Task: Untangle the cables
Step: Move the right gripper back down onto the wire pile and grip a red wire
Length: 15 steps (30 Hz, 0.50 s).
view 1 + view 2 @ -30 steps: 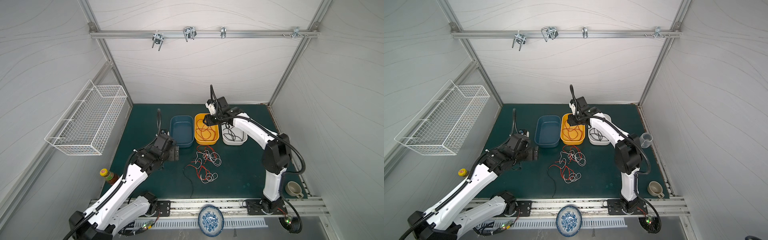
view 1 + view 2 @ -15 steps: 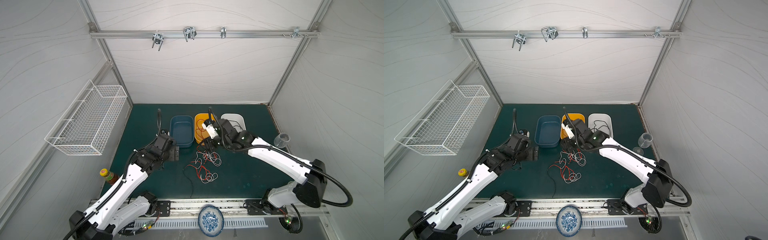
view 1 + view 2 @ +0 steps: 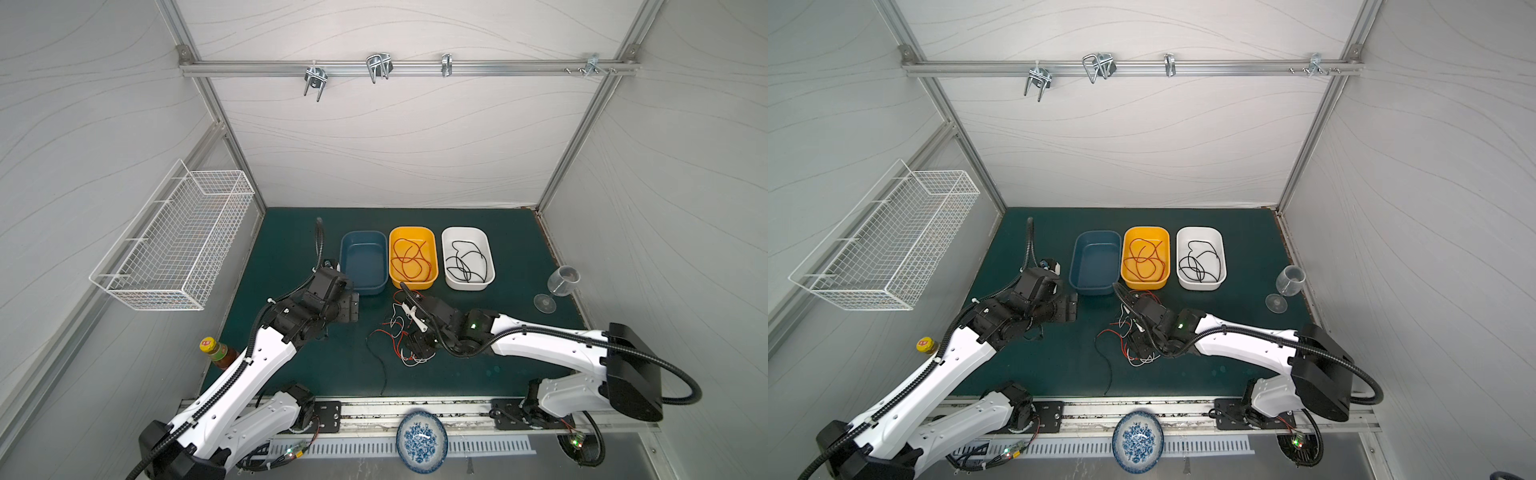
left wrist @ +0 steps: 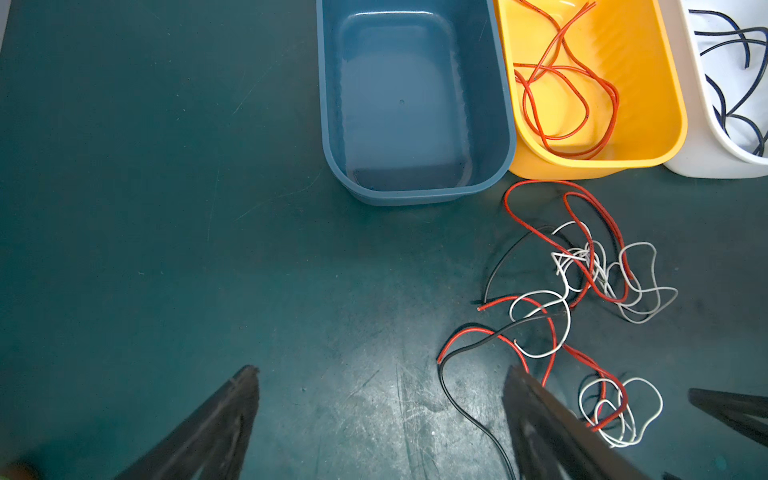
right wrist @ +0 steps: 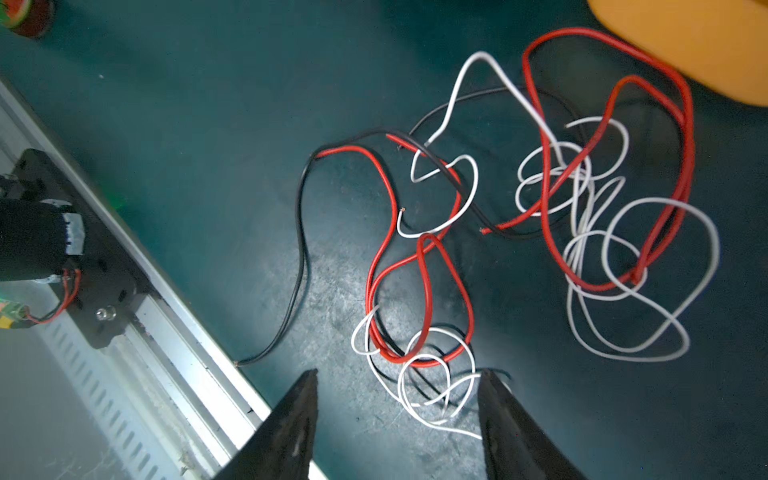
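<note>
I see cables (image 5: 422,270): red/white/black tangle on mat (image 4: 166,208). L gripper (image 4: 381,370), R gripper (image 5: 400,374) both spread, gripping nothing. In top views R arm (image 3: 540,340) hides part of tangle.

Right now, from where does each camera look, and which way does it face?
Both top views: high above the front edge, facing down and inward at the green mat; the left arm and right arm show.
Left wrist: low over the mat, facing the blue tub and yellow tub; the open left pincer shows.
Right wrist: close above the tangled cables, looking down, with the front rail at one side; the open right pincer shows.
Shared: both wrist views show the tangled cables and part of the yellow tub.
</note>
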Each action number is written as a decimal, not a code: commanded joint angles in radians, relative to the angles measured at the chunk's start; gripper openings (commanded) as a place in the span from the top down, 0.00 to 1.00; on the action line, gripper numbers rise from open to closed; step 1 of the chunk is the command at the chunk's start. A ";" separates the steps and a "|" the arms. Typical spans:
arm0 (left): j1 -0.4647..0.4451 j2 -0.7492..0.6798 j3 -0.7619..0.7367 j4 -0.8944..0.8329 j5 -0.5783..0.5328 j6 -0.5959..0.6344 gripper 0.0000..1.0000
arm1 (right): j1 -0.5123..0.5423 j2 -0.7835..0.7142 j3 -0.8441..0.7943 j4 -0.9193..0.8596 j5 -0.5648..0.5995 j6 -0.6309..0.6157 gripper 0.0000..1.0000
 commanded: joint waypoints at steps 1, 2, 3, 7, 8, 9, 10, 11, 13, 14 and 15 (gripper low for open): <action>-0.005 0.004 0.001 0.017 -0.004 0.008 0.07 | 0.007 0.046 -0.021 0.073 0.032 0.035 0.39; -0.006 0.008 0.001 0.019 0.002 0.009 0.07 | 0.007 0.064 -0.024 0.088 0.027 0.033 0.40; -0.005 0.013 0.001 0.019 0.012 0.009 0.07 | 0.007 0.082 -0.025 0.101 0.023 0.030 0.41; -0.014 0.028 -0.001 0.024 0.048 0.012 0.08 | 0.006 0.138 -0.028 0.131 0.023 0.040 0.53; -0.015 0.031 -0.005 0.029 0.064 0.014 0.08 | 0.006 0.143 -0.032 0.135 0.032 0.043 0.56; -0.017 0.037 -0.006 0.034 0.084 0.017 0.08 | 0.001 0.143 -0.034 0.140 0.034 0.042 0.63; -0.020 0.043 -0.005 0.035 0.099 0.018 0.08 | -0.002 0.143 -0.035 0.142 0.035 0.043 0.68; -0.023 0.050 -0.003 0.033 0.113 0.020 0.08 | -0.009 0.136 -0.034 0.142 0.036 0.045 0.75; -0.025 0.056 -0.005 0.036 0.133 0.023 0.08 | -0.016 0.112 -0.039 0.144 0.037 0.037 0.86; -0.024 0.060 -0.008 0.042 0.148 0.023 0.08 | -0.020 0.097 -0.042 0.142 0.040 0.031 0.90; -0.025 0.065 -0.008 0.045 0.165 0.024 0.08 | -0.024 0.079 -0.043 0.137 0.039 0.027 0.94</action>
